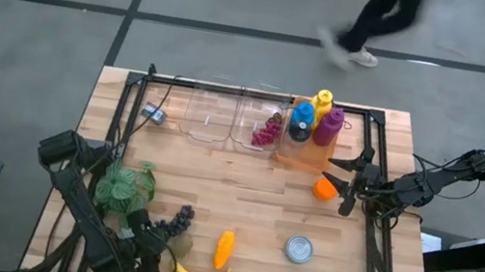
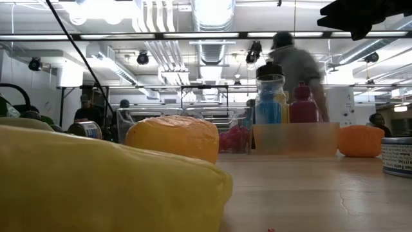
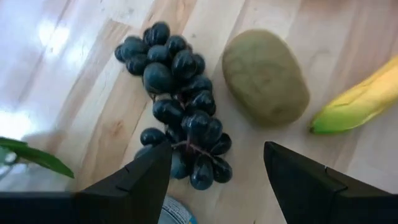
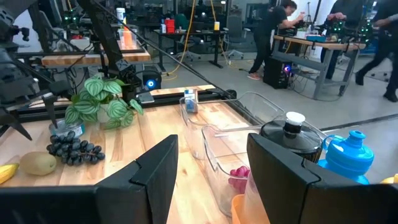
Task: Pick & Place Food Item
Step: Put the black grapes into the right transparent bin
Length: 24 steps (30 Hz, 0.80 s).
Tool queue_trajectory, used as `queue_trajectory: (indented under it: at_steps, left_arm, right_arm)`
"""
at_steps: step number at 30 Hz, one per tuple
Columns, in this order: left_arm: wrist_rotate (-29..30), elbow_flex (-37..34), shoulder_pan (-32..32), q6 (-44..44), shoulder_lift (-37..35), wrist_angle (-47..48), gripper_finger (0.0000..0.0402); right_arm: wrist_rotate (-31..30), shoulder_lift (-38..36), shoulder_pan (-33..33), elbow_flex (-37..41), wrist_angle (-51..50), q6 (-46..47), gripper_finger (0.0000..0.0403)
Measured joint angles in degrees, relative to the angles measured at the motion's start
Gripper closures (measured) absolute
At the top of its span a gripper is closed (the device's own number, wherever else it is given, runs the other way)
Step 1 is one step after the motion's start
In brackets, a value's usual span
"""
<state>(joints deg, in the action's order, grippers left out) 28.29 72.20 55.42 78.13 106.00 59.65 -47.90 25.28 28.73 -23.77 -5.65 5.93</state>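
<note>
Dark grapes (image 3: 180, 112) lie on the wooden table (image 1: 243, 195) near its front-left corner, just beside a kiwi (image 3: 265, 78) and near a banana (image 3: 364, 96); the left gripper (image 3: 214, 177) hovers over the bunch with fingers apart, gripping nothing. Right gripper (image 1: 345, 180), fingers likewise apart and empty, hangs at the table's right edge beside an orange fruit (image 1: 324, 189) and the bottles (image 1: 315, 120).

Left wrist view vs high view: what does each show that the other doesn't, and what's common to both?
Left wrist only: the left gripper open, hovering over the dark grapes.

High only: the right gripper open beside the orange fruit, the can, the bottles and the clear bins.

Both: grapes, kiwi, banana and plant.
</note>
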Motion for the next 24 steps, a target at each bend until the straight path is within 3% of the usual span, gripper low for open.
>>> queue_trajectory:
  at_steps: [11,24]
  left_arm:
    - [2.9,-7.5,0.0,1.4,-1.2,-6.8,0.014]
    - [6.8,-25.0,0.0,3.4,-13.7,-27.2,0.014]
  right_arm:
    - [0.0,0.0,0.0,0.0,0.0,0.0,0.0213]
    - [0.0,0.0,0.0,0.0,0.0,0.0,0.0213]
